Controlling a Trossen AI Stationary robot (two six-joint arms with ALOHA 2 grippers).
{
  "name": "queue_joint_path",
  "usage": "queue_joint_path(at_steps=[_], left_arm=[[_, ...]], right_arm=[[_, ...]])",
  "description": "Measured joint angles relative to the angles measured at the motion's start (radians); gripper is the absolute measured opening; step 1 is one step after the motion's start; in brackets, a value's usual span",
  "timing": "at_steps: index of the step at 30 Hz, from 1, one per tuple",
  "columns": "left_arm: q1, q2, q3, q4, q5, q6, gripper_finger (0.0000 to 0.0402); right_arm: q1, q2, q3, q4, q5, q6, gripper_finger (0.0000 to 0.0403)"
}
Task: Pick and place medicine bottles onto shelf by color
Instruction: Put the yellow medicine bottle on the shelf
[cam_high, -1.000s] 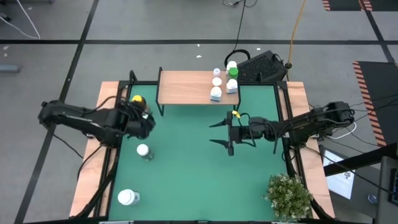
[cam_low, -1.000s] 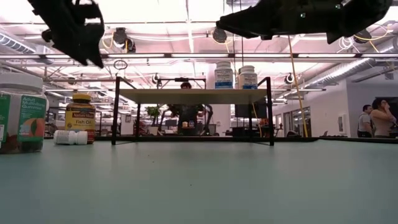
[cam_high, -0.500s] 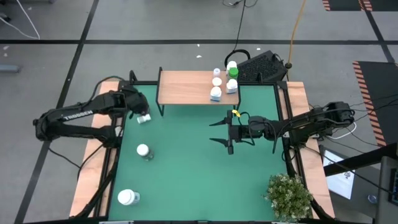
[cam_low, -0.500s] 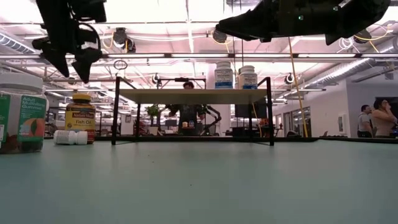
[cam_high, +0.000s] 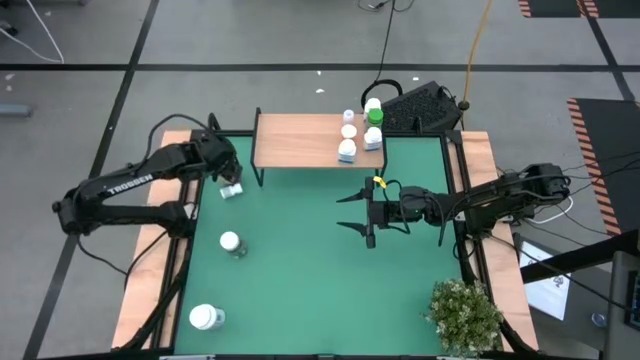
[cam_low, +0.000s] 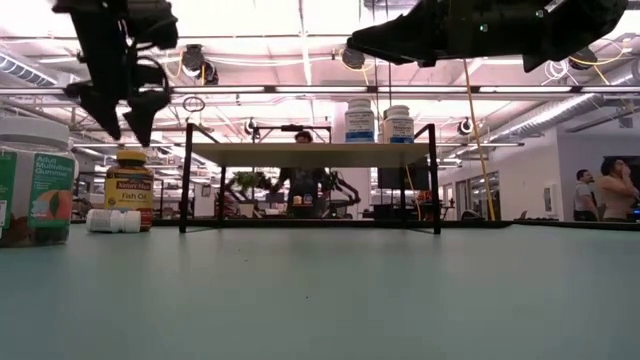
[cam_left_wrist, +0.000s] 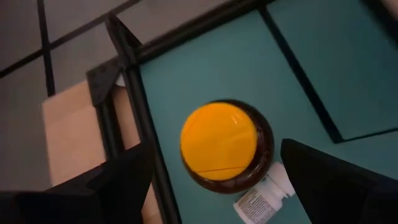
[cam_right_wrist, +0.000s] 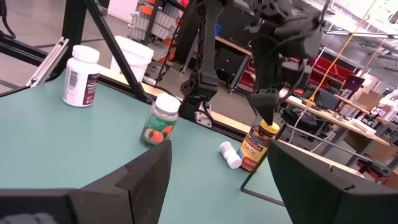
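My left gripper (cam_high: 222, 166) is open and hovers above the amber bottle, whose yellow cap (cam_left_wrist: 219, 140) shows between its fingers in the left wrist view. In the low view the gripper (cam_low: 125, 115) hangs clear above that upright bottle (cam_low: 131, 190). A small white bottle (cam_high: 232, 190) lies on its side beside it. A gummy bottle (cam_high: 231, 243) and a white bottle (cam_high: 206, 318) stand nearer. The shelf (cam_high: 300, 140) carries several white bottles (cam_high: 347, 150) and a green-capped one (cam_high: 375, 117) at its right end. My right gripper (cam_high: 342, 214) is open and hovers over mid-table.
A potted plant (cam_high: 465, 315) stands at the table's near right corner. Black frame rails (cam_high: 190, 250) run along the table's left and right sides. The amber bottle sits close to the shelf's left legs (cam_low: 185, 180). Bare green mat (cam_high: 300, 280) spreads between the two arms.
My left gripper has swung from the table's left side toward the far edge, turned about, and come down over the amber bottle, hiding its yellow cap from the high view. The right arm and all bottles have kept still.
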Motion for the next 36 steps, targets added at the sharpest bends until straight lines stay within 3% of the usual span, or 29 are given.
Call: queue_joint_path(at_steps=[9, 21, 36], left_arm=[[0.071, -0.001, -0.121, 0.13, 0.033, 0.045, 0.0342], [0.072, -0.001, -0.122, 0.201, 0.048, 0.117, 0.0205], [0.073, -0.003, -0.122, 0.196, 0.05, 0.082, 0.0189]], right_arm=[[0.0, 0.0, 0.0, -0.015, 0.0, 0.004, 0.026], [0.0, 0.0, 0.0, -0.03, 0.0, 0.055, 0.026], [0.0, 0.0, 0.001, -0.064, 0.003, 0.06, 0.026]])
